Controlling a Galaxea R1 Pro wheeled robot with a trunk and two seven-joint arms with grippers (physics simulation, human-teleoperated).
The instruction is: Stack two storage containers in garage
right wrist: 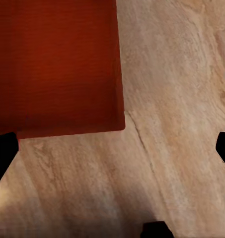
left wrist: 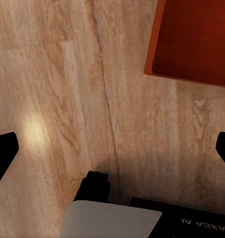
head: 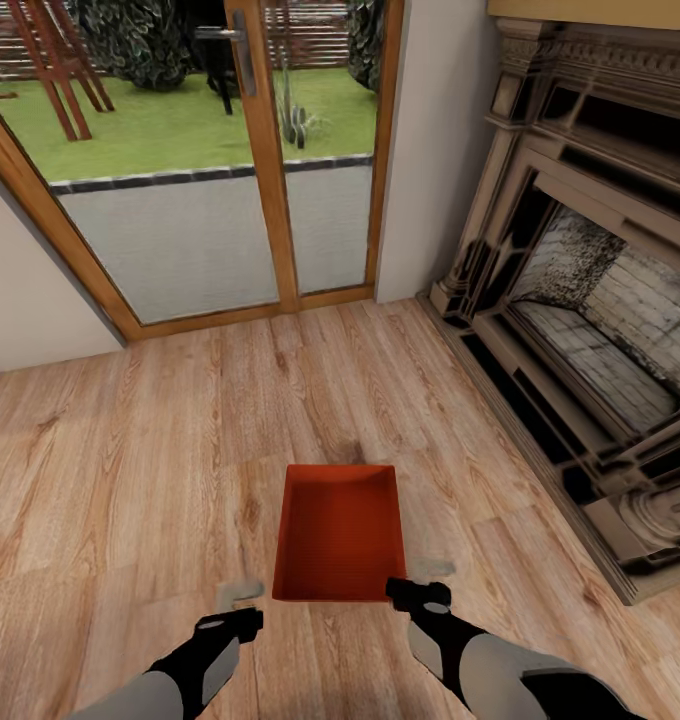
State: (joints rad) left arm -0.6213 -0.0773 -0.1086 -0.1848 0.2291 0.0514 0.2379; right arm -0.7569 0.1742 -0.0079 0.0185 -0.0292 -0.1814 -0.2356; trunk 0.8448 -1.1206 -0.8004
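Black fingertips spread wide on both wrists, nothing held; the left gripper and right gripper hover low either side of the storage container, which sits on the wood floor near the fireplace. Looks rigid, light, smooth-walled — likely slippery; pinching opposite rims seems safest

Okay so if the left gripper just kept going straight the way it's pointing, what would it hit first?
Most likely bare wood floor. The left gripper points down at the planks, with the storage container off to one side of its line, so it would probably miss the box. Depth is hard to judge.
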